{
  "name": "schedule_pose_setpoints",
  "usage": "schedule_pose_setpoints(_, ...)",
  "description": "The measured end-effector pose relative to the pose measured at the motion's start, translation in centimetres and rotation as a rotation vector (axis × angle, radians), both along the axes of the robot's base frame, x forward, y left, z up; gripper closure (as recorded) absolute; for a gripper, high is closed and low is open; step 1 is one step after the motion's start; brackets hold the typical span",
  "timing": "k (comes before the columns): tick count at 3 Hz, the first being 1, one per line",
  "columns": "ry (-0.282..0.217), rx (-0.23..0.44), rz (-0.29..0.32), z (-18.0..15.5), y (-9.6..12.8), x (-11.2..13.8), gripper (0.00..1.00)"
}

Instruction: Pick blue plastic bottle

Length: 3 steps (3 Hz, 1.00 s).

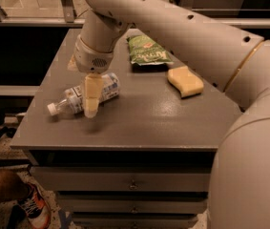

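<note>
The blue plastic bottle (71, 100) is seen in the camera view lying on its side on the grey cabinet top (149, 123). Its white cap (52, 109) is pointed toward the left edge of the view and its labelled end toward the right. The gripper (92, 105) is held at a tilt over the bottle's middle, the jaws spread with the bottle between them. The near finger (92, 90) is set across the front of the label, its tip down by the cabinet top, while the far one is held up clear of the bottle (whether any pressure is applied cannot be told). Beyond the fingers and to their right a green bag (148, 51) is laid flat. Farther right, well apart, a yellow sponge (185, 81) is seen; neither is touched by bottle or fingers. Above and right of them the view is filled by the robot's arm (182, 32). Below the top, drawers (129, 182) are shown, and a shoe (33, 209) at lower left.
</note>
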State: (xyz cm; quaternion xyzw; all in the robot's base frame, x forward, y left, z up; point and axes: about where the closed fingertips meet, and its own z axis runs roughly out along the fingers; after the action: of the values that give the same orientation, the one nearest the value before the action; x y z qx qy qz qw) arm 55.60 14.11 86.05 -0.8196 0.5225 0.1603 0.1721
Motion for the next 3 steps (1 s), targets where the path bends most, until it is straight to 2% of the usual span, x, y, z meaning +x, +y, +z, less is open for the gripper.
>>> schedule_pose_setpoints(1,-0.002,-0.051,-0.05,0.6,-2.6,0.1,0.0)
schedule_pose_setpoints(2,-0.001,-0.087,-0.13,1.0,-6.3,0.1,0.0)
schedule_pose_setpoints(3,-0.002,-0.11,-0.238,1.3,-11.0,-0.1,0.0)
